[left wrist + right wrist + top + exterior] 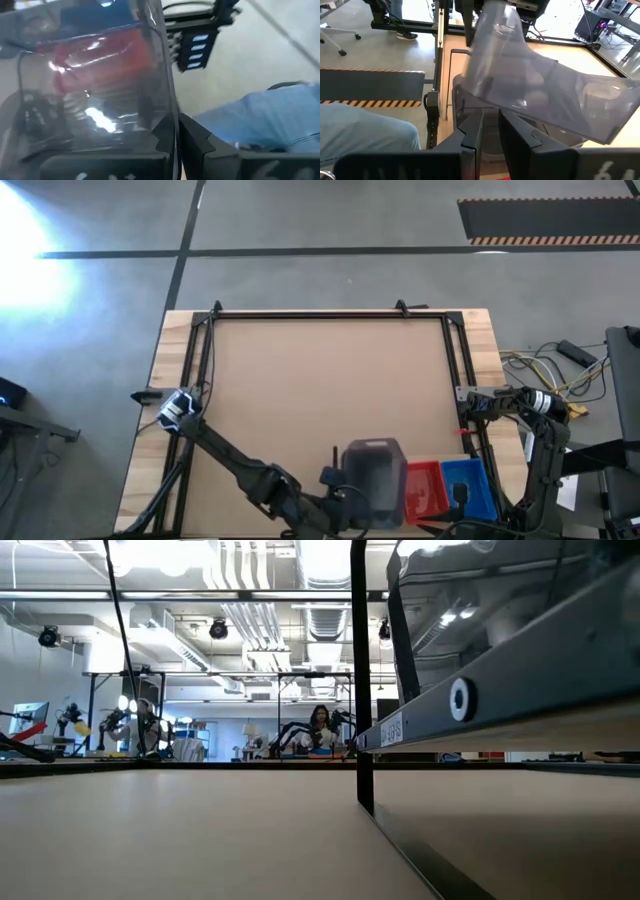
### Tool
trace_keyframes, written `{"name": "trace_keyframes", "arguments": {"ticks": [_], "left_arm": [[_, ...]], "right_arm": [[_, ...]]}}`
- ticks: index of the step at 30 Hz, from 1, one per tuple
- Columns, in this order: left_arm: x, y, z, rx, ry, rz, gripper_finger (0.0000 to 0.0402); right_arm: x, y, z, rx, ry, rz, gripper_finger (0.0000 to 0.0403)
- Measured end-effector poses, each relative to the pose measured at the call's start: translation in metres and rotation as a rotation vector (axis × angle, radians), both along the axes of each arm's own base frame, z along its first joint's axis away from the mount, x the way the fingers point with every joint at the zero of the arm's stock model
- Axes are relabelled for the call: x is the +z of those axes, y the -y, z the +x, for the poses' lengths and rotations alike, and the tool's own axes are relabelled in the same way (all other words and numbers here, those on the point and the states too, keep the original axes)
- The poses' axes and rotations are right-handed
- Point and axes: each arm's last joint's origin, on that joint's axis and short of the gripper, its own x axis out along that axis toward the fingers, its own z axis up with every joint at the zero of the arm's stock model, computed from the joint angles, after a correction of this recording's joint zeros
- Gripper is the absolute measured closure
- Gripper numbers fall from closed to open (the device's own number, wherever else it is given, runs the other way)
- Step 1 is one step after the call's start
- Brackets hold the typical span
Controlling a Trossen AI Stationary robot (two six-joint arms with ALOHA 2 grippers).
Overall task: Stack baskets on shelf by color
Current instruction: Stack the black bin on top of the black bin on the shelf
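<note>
The left gripper [345, 498] is pinching the rim of a grey basket [375, 478] at the table's [320, 380] near edge; the right gripper [489, 131] is pinching the same basket's [547, 97] wall there; red [424, 488] and blue [468, 485] baskets are sitting near the near right corner (side by side).

The deep, smoky-grey translucent plastic basket [374, 480] sits at the near edge of the flat pale plywood shelf [320, 380], its wall pinched between dark fingers and tilted in the right wrist view; the shallow red plastic basket [423, 490] lies just beside it; the blue plastic basket [467, 488] touches the red one's far side.
</note>
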Motion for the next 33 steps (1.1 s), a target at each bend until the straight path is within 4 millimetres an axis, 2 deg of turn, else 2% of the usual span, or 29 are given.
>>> {"name": "trace_keyframes", "arguments": {"ticks": [8,16,20,27,33], "left_arm": [[-0.003,-0.001,0.001,0.048,-0.027,0.021,0.0401],[-0.009,-0.004,0.003,0.098,-0.056,-0.032,0.0396],[-0.011,-0.005,0.004,0.101,-0.069,-0.047,0.0362],[-0.011,-0.006,0.004,0.079,-0.081,-0.069,0.0266],[0.009,-0.006,0.003,0.026,-0.01,-0.041,0.0211]], "right_arm": [[0.0,0.0,0.0,0.0,0.0,-0.002,0.0351],[0.0,0.0,0.0,0.0,0.0,-0.001,0.0351],[0.0,0.0,0.0,0.0,0.0,-0.001,0.0351],[0.0,0.001,0.002,-0.008,0.001,0.005,0.0351],[-0.001,0.007,0.015,-0.048,-0.03,0.019,0.0351]]}}
